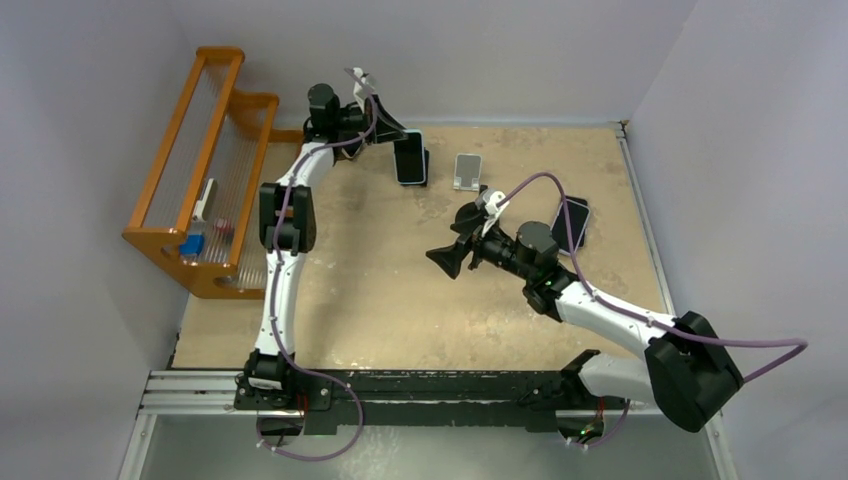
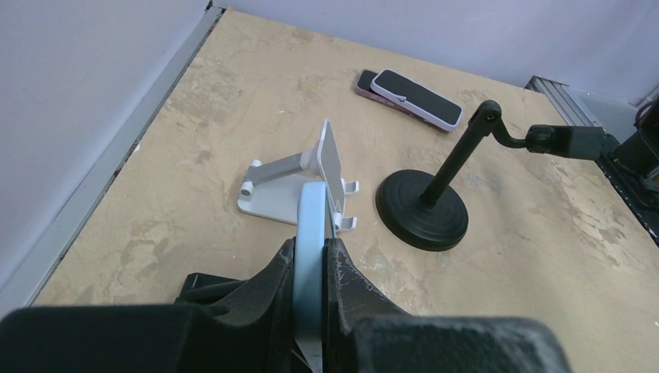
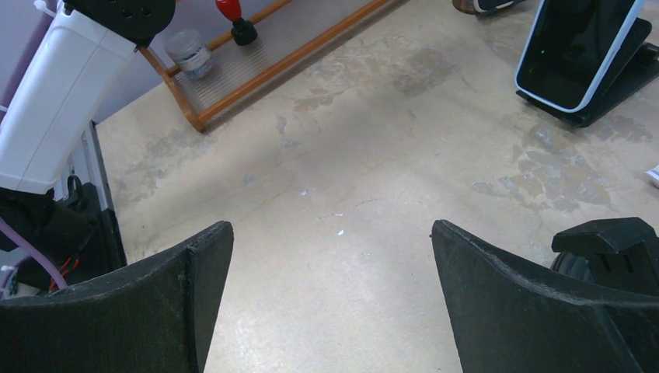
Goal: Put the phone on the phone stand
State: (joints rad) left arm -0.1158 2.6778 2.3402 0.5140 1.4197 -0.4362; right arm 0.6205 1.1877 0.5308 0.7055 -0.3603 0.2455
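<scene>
Peering along its own fingers, the left wrist view alone shows the left end effector [image 2: 311, 260] clamped on the thin edge of the phone [image 2: 311, 214], just short of the white folding phone stand [image 2: 272, 186], with a black round-based stand [image 2: 423, 210] and 2 stacked phones [image 2: 408, 97] beyond. The right wrist and top external views give the phone's dark screen and pale blue rim. From above, the left arm stretches to the counter's [image 1: 380, 300] far side, while the right end effector [image 1: 447, 258] points left mid-counter, fingers wide apart, empty.
</scene>
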